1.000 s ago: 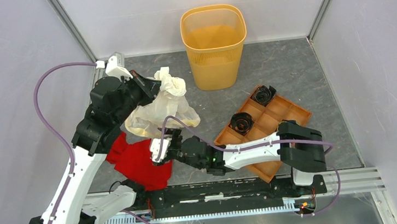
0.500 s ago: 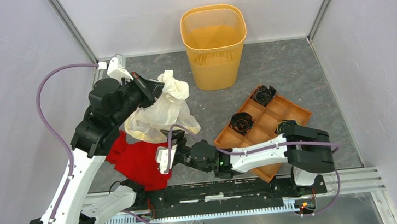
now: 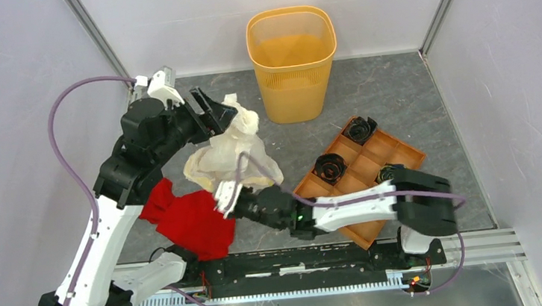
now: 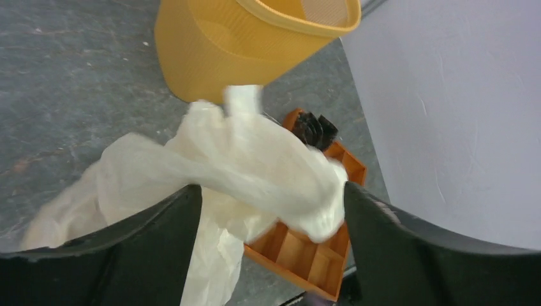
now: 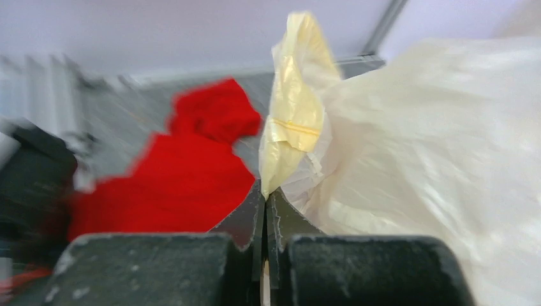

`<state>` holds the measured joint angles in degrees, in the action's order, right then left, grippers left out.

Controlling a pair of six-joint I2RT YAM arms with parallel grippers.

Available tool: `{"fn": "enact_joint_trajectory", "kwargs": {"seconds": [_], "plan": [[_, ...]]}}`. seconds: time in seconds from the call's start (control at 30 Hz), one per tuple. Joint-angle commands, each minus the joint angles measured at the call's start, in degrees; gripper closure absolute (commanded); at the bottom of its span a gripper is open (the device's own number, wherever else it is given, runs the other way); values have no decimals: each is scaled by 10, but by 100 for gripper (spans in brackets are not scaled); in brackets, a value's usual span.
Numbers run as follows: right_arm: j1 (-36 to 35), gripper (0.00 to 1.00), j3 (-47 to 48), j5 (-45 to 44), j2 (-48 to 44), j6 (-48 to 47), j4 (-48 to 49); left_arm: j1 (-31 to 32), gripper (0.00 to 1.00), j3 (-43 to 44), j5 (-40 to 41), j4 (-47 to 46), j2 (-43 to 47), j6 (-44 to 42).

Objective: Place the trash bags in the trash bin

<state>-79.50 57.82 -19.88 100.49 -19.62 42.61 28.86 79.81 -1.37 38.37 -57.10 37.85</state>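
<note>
While outstretched, right claw (image 5: 264, 194) on bag (image 3: 231, 155)

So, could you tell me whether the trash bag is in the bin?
Out: the trash bag hangs crumpled, apart from the upright trash bin.

Bag slung between two claws, bin beyond.
The left claw (image 3: 218, 115) stands spread at the bag's (image 3: 233, 160) bunched far end, and the right claw (image 3: 228, 194) is pinched on its near edge. A red cloth (image 3: 188, 217) lies just left of the right claw, a tray (image 3: 396, 157) lies to its right, and the bin (image 3: 292, 53) stands beyond the left claw, apart from the bag.
</note>
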Motion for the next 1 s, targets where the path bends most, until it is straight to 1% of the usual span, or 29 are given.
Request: {"fn": "enact_joint_trajectory", "kwargs": {"seconds": [0.0,0.07,0.17,0.23,0.3,0.4,0.47,0.53,0.63,0.7,0.8,0.87,0.97], "plan": [[59,100,-46,148,-154,367,-30,0,1,74,86,70,-11,-113],[101,100,-75,239,-179,481,10,0,0,91,100,92,-10,-125],[172,100,-119,317,-211,607,77,0,0,97,82,91,9,-102],[218,100,-156,345,-233,661,134,0,0,82,61,70,34,-90],[261,100,-187,346,-259,687,132,0,0,62,62,55,61,-86],[328,100,-232,358,-287,698,109,0,0,23,100,57,94,-86],[375,100,-257,377,-293,697,92,0,0,-21,119,63,112,-81],[424,100,-280,399,-292,697,84,0,0,-83,115,61,128,-70],[491,100,-299,457,-283,695,76,0,0,-201,94,44,132,-37],[523,100,-307,497,-277,695,85,0,2,-262,59,8,128,-7],[557,100,-289,553,-265,670,51,0,2,-335,27,-62,112,20],[573,100,-277,587,-262,650,29,-2,3,-356,17,-97,87,25],[602,100,-269,606,-270,622,-10,-11,3,-354,16,-120,27,20]]}}
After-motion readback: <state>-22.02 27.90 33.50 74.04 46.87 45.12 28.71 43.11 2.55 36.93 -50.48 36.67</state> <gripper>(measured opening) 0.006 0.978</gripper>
